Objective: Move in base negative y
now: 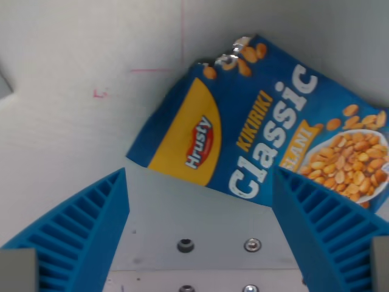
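Observation:
A blue snack bag [261, 128] printed "Hrusty Kikiriki Classic", with a yellow patch and a peanut picture, lies tilted on the white surface in the wrist view's upper right. My gripper [200, 201] hangs above it, open, with nothing between its fingers. One blue ribbed finger [79, 237] stands at the wrist view's lower left, off the bag. The other finger [331, 234] at the lower right overlaps the bag's lower edge in the picture.
A white tabletop [73, 121] with faint red marks [100, 93] and a thin seam [182, 30] fills the upper part. A grey plate [200, 237] with screws sits between the fingers at the bottom. A grey object's corner [5, 85] shows at the left edge.

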